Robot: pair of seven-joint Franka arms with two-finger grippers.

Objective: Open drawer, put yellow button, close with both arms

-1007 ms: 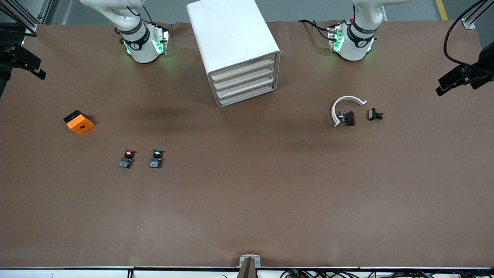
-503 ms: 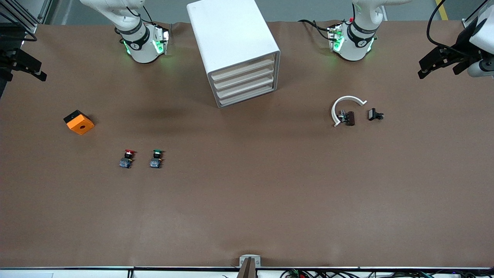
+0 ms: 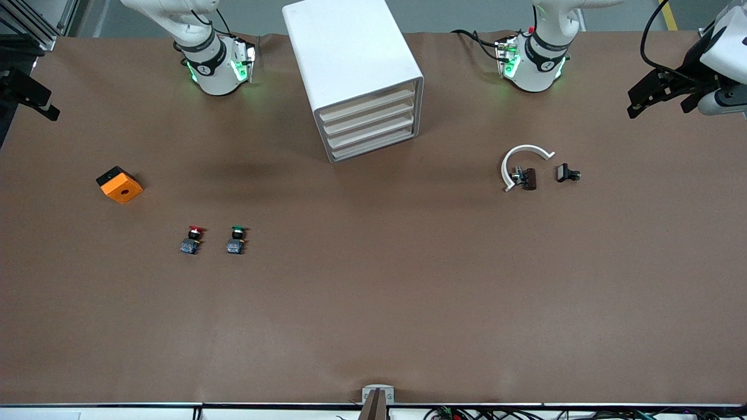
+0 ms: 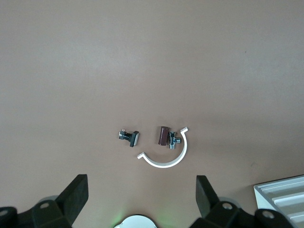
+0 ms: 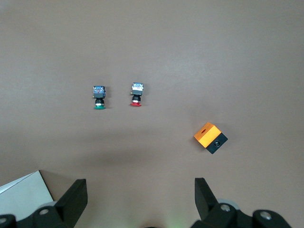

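With the drawer (image 3: 367, 105) shut at 12 o'clock and no yellow button in sight, the task seems finished; the left claw (image 4: 141, 180) at 2 o'clock and the right claw (image 5: 140, 183) at 10 o'clock hang spread over the tabletop (image 3: 373, 321) edges.

Top drawer (image 3: 366, 102) seemingly shut, cream-fronted

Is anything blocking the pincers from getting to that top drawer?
Nothing visible does. The drawer is shut and nothing lies right in front of it. The left pincer and right pincer hang open over the table's ends. No yellow button shows.
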